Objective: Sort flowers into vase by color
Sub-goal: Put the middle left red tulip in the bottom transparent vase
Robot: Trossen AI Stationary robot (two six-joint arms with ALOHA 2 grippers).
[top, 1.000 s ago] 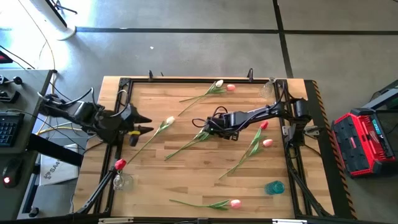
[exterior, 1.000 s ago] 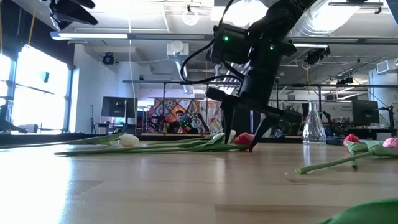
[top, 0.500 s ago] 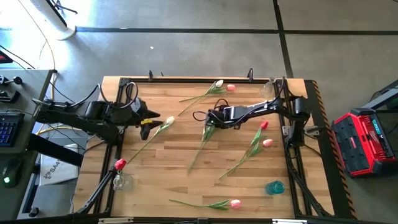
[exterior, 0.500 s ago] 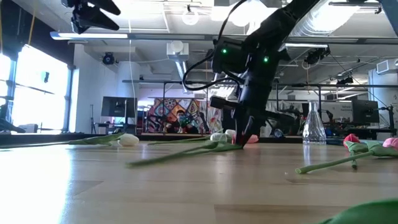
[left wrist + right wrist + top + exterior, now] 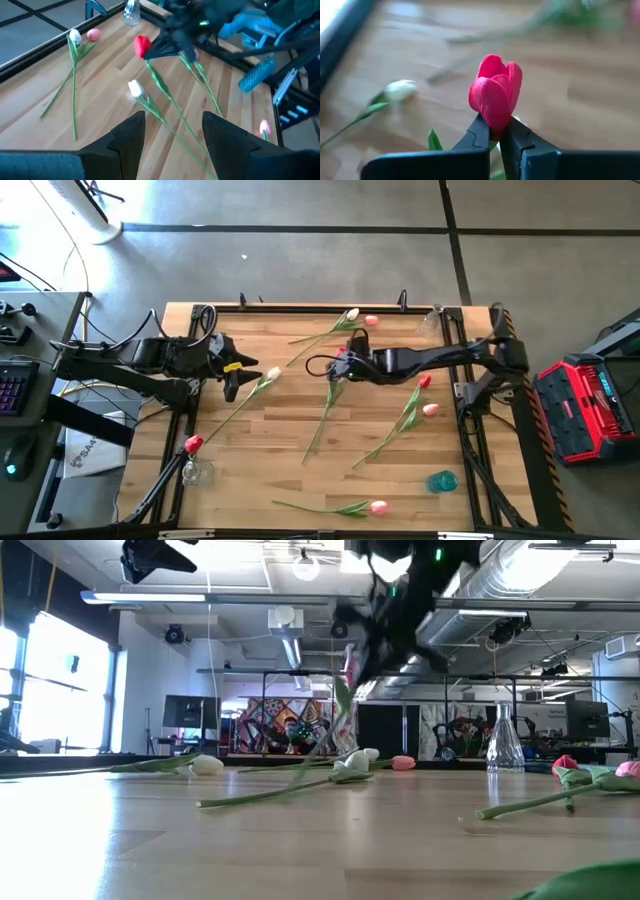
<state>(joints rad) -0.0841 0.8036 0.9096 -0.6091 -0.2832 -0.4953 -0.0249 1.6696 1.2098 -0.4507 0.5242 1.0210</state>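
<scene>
My right gripper is raised over the table's middle and is shut on a red tulip. The tulip's green stem slants down toward the near edge. My left gripper hovers open and holds nothing at the table's left, above a white tulip lying flat. A second red tulip stands in a clear vase at the near left. Other tulips lie flat: white and pink at the far edge, red and pink at the right, pink near the front. My right gripper pinches the red tulip's stem just under the head between its two fingertips. The fingers slant down from the table's right side and lie across the stem. The head stands above the fingers. The stem hangs slanting, its lower end on the table.
A clear vase stands at the far right corner and a teal vase at the near right. A black metal frame runs along the table's edges. Bare wood lies between the flowers at the near left.
My right gripper has shut on the red tulip just below its head, rolled, and risen. The head end is lifted clear, and the stem has swung toward the near edge with its lower end still on the table. My left gripper, still open, has drifted toward the far edge.
</scene>
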